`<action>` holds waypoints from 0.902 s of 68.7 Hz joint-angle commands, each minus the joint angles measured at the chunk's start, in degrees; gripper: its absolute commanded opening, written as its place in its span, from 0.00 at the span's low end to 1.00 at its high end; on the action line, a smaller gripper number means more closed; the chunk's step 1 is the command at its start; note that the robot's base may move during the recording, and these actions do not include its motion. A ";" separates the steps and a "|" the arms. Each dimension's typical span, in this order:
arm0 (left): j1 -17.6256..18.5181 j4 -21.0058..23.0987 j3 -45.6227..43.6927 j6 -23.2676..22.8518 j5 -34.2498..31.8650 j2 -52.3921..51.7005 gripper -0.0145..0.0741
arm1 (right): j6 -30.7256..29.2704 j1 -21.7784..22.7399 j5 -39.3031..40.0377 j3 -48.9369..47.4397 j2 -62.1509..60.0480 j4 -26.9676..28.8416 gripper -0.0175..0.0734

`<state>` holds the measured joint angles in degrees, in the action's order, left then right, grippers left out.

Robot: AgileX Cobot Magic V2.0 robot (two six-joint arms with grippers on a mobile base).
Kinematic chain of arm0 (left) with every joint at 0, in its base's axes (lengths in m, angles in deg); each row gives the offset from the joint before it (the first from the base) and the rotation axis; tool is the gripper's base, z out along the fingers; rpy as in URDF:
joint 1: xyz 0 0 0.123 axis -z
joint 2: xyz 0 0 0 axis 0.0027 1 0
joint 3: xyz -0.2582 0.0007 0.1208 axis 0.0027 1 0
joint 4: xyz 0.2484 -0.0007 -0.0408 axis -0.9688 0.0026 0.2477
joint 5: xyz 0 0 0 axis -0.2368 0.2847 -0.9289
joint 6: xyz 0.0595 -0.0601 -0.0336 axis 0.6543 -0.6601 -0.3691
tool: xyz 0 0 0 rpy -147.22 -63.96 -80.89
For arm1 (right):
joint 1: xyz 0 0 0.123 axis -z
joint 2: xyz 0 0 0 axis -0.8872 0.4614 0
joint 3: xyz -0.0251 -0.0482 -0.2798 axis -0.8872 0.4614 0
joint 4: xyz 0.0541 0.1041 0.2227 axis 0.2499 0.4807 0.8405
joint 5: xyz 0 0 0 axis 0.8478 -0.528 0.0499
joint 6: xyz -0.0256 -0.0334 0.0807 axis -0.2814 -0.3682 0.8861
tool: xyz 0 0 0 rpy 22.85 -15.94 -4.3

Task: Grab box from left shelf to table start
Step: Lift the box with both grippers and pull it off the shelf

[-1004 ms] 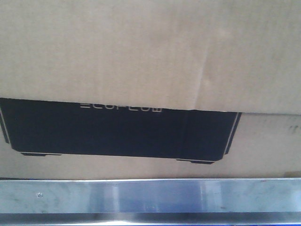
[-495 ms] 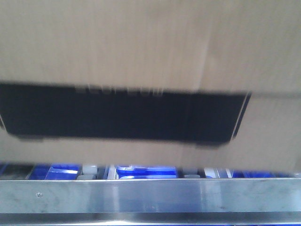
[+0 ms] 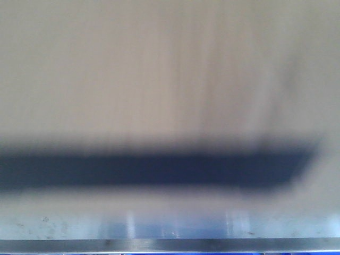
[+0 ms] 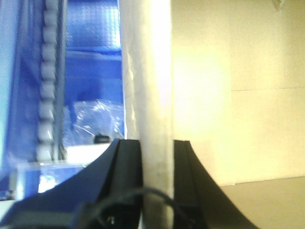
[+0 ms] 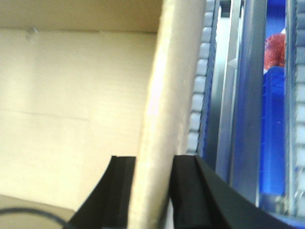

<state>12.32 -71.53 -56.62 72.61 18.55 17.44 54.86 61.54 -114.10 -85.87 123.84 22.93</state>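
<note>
The brown cardboard box (image 3: pixel 170 69) fills the front view, blurred, with its black panel (image 3: pixel 149 170) low in the frame. The shelf's steel front rail (image 3: pixel 170 228) runs along the bottom edge. My left gripper (image 4: pixel 157 143) is shut on the box's left wall (image 4: pixel 152 81), one black finger outside, one inside the box. My right gripper (image 5: pixel 151 160) is shut on the box's right wall (image 5: pixel 164 95) the same way. White roller wheels of the shelf show in the left wrist view (image 4: pixel 47 86) and the right wrist view (image 5: pixel 199 81).
Blue plastic bins sit beyond the box in the left wrist view (image 4: pixel 90 57) and the right wrist view (image 5: pixel 274 124). Clear plastic bags (image 4: pixel 95 117) lie in one bin. A red item (image 5: pixel 275 47) sits at the far right.
The box rose off the rail, showing blue bins beneath, then came down and nearer the camera. Its black panel now sits lower and the image is blurred with motion.
</note>
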 commanded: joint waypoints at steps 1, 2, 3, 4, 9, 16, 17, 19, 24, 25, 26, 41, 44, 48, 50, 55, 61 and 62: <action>0.36 1.36 -0.20 0.41 -8.73 -3.94 0.06 | -0.62 0.49 8.67 0.81 -5.09 -0.21 0.26; 0.36 1.36 0.11 0.41 -8.73 -4.49 0.06 | -0.62 0.49 8.58 1.16 -5.91 -0.16 0.26; 0.36 1.36 0.21 0.41 -8.73 -5.31 0.06 | -0.62 0.49 8.58 1.65 -6.74 -0.14 0.26; 0.36 1.36 0.37 0.41 -8.60 -5.85 0.06 | -0.62 0.49 8.46 1.80 -7.57 -0.07 0.26; 0.36 1.39 0.72 0.41 -8.39 -8.53 0.06 | -0.62 0.49 8.20 2.96 -11.47 -0.01 0.26; 0.36 1.63 0.83 0.41 -8.25 -12.58 0.06 | -0.62 0.49 7.21 3.03 -16.75 0.28 0.26; 0.36 1.76 0.83 0.41 -8.25 -12.85 0.06 | -0.62 0.49 7.15 3.03 -17.42 0.41 0.26; 0.36 1.78 0.83 0.41 -8.25 -13.92 0.06 | -0.62 0.49 7.05 3.03 -18.70 0.84 0.26; 0.36 1.87 0.83 0.52 -8.36 -16.62 0.06 | -0.62 0.49 7.00 3.03 -21.77 1.97 0.26; 0.36 1.87 0.83 0.52 -8.36 -17.15 0.06 | -0.62 0.49 7.00 3.03 -22.05 2.12 0.26; 0.36 1.98 0.83 0.52 -8.36 -17.67 0.06 | -0.62 0.49 7.00 3.03 -22.59 2.38 0.26; 0.36 3.16 0.83 0.90 -8.70 -24.83 0.06 | -0.62 0.49 8.02 2.96 -27.91 5.88 0.26; 0.36 3.16 0.83 0.90 -8.84 -25.59 0.06 | -0.62 0.49 8.02 2.85 -28.09 6.26 0.26; 0.36 3.16 0.83 0.90 -9.18 -26.34 0.06 | -0.62 0.49 7.96 2.85 -28.09 6.70 0.26; 0.36 3.16 0.83 0.90 -9.33 -26.60 0.06 | -0.62 0.49 7.96 2.85 -28.09 6.83 0.26; 0.36 3.30 0.83 0.90 -9.33 -26.73 0.06 | -0.62 0.49 8.17 2.85 -28.09 6.81 0.26; 0.36 3.42 0.83 0.90 -9.33 -26.73 0.06 | -0.62 0.49 8.42 2.85 -28.09 6.81 0.26; 0.36 3.42 0.83 0.90 -9.33 -26.73 0.06 | -0.62 0.49 8.42 2.85 -28.09 6.81 0.26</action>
<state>12.32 -70.77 -53.78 73.68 18.60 -9.92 54.66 61.90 -113.74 -81.32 94.70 29.04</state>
